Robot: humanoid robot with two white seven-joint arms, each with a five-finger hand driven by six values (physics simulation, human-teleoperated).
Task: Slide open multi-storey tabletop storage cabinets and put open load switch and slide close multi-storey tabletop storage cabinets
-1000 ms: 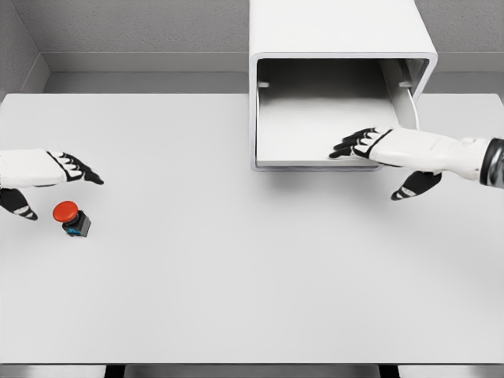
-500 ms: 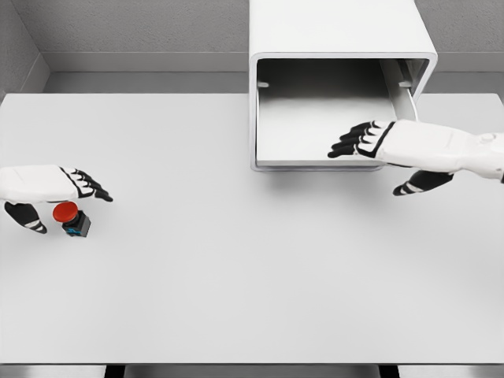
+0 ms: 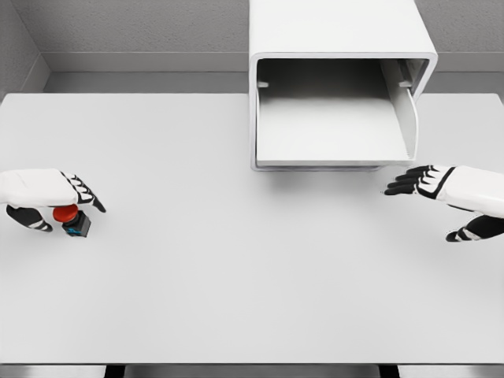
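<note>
White table (image 3: 236, 276): left robot hand (image 3: 47, 193) cups switch (image 3: 71, 218).

Both white arms reach in low from either side, the left hand (image 3: 47, 193) lying palm down with its dark-tipped fingers (image 3: 85, 191) loosely curved and thumb tucked beneath, the right hand (image 3: 441, 189) flat, fingers extended and slightly spread, thumb hanging below.

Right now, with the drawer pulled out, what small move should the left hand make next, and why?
Probably close the left hand around the red-capped switch and lift it. The hand sits over the switch with its fingers not yet wrapped around it, the drawer is open, and the right hand is clear of it.
</note>
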